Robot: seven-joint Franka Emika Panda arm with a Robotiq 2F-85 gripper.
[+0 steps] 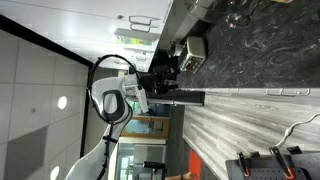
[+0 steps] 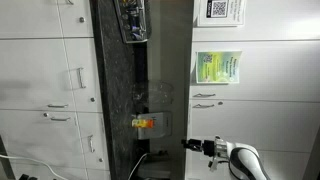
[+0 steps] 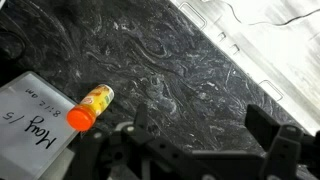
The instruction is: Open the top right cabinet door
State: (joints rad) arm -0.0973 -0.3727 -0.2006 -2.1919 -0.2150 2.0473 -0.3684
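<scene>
The end effector [image 3: 200, 128] is hanging over the dark marbled bench [image 3: 190, 60], its fingers [image 3: 140, 130] standing wide apart and gripping nothing. A small bottle [image 3: 90, 108] with an orange cap is standing upright on the bench, just beside a white card [image 3: 30, 125] bearing handwriting. In the wrist view the lower cabinet front [image 3: 280, 35] is showing as a pale panel along the bench's far edge. In an exterior view the top right cabinet door [image 2: 265, 125] is lying flush with its neighbours beside the marbled strip, its slim handle [image 2: 205, 105] near that edge, and the end effector is hovering close to the same edge. A green sheet [image 2: 217, 67] is hanging on the neighbouring door. In an exterior view a wood-grain panel [image 1: 240, 135] is running alongside the marble and ceiling lights [image 1: 140, 22] are glowing.
</scene>
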